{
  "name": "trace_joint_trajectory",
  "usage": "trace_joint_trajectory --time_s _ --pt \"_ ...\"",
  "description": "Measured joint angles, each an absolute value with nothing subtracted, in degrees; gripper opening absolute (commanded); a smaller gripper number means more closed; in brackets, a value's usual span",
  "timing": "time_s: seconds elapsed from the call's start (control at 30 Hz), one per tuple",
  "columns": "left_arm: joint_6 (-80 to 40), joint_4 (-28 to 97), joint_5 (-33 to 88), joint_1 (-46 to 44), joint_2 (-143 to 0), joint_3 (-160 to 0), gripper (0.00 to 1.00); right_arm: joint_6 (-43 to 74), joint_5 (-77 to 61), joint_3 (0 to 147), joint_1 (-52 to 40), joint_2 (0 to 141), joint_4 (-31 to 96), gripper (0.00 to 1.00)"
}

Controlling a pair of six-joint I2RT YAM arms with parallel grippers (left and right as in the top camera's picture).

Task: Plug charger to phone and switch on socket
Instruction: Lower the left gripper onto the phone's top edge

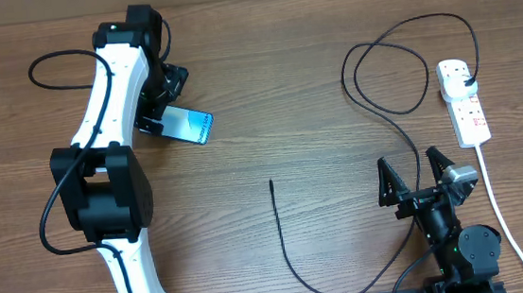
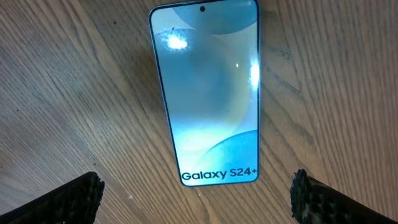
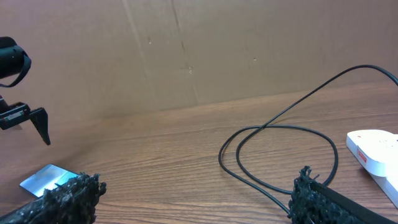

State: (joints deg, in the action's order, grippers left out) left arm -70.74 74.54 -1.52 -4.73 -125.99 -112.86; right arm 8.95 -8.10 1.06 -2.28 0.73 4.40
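The phone (image 1: 190, 126) lies flat on the wooden table at the upper left, its blue-teal screen up with "Galaxy S24+" text (image 2: 208, 93); it also shows low at the left of the right wrist view (image 3: 46, 178). My left gripper (image 1: 165, 103) is open just above and around the phone's end (image 2: 198, 193), holding nothing. The charger cable (image 1: 386, 107) loops at the upper right, its black plug in the socket (image 1: 463, 100); its thin connector tip (image 1: 271, 184) lies mid-table. My right gripper (image 1: 412, 179) is open and empty at the lower right (image 3: 199, 193), near the cable loop (image 3: 280, 155).
The socket's thick white cord (image 1: 500, 211) runs down the right side past the right arm. The socket's end shows at the right of the right wrist view (image 3: 373, 152). A brown wall stands behind the table (image 3: 186, 50).
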Motion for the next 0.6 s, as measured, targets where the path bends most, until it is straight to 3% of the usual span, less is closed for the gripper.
trace_joint_trajectory --time_s 0.6 --pt "-71.1 72.2 -0.8 -4.7 -129.2 -111.2 1.0 8.9 -8.1 1.1 -2.3 0.7 4.4 1.0"
